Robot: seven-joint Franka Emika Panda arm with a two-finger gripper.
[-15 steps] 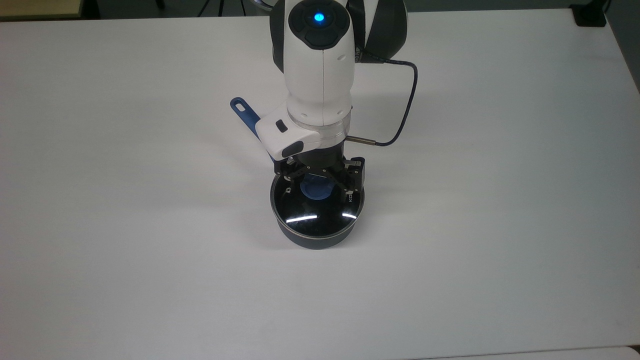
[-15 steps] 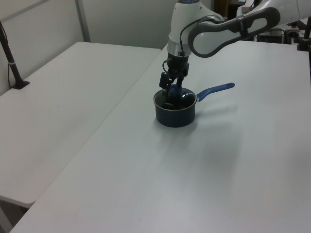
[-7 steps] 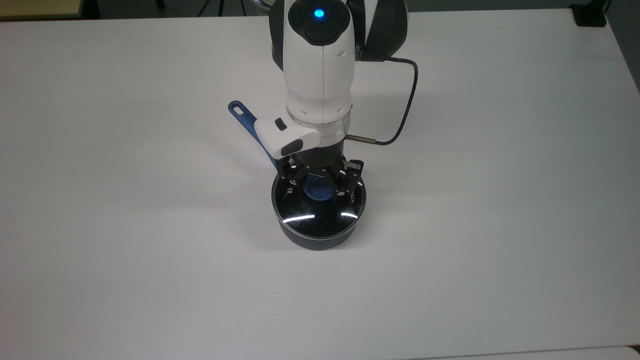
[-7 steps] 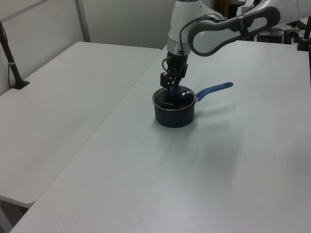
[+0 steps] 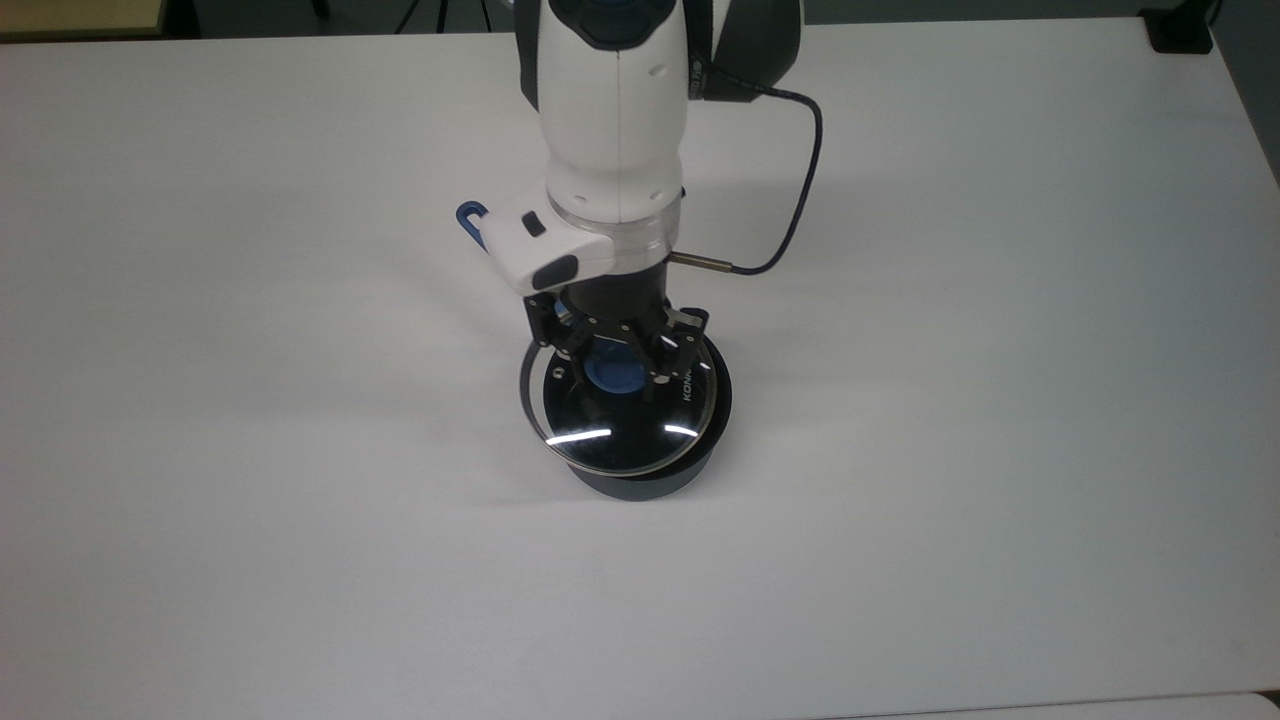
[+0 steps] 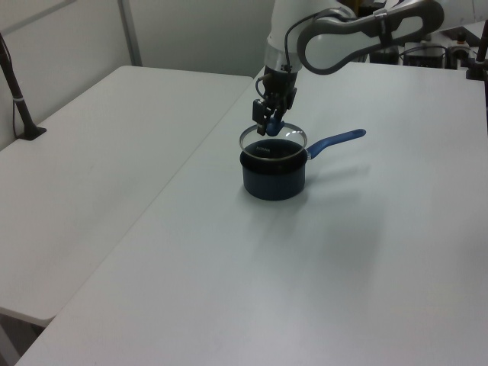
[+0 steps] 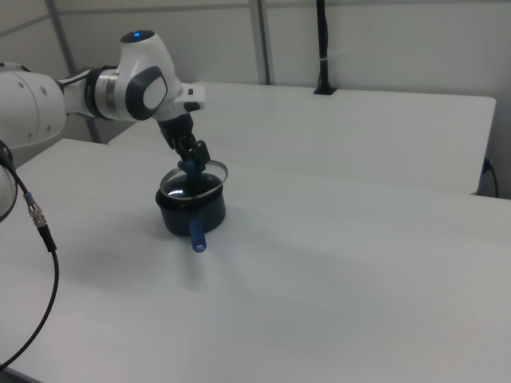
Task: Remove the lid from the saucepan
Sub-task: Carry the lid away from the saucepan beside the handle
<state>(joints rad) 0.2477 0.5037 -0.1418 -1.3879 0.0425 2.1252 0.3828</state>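
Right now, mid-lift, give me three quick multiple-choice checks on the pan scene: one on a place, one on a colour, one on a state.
1. Where is the lid relative to the saucepan?
A. Seated flush on the rim
B. Raised just above the pot
C. Lying on the table beside it

2. What colour is the lid's knob?
A. Red
B. Blue
C. Yellow

3. What is the gripper doing?
A. Hanging open, well away from the pot
B. Shut on the pan's long handle
C. Shut on the lid's knob

Answers: 1 B, the left view shows the lid hanging above the saucepan, with the pot's rim showing below it. 2 B, the knob reads blue in the top view. 3 C, the gripper has its fingers closed around the knob, while the handle sticks out free.
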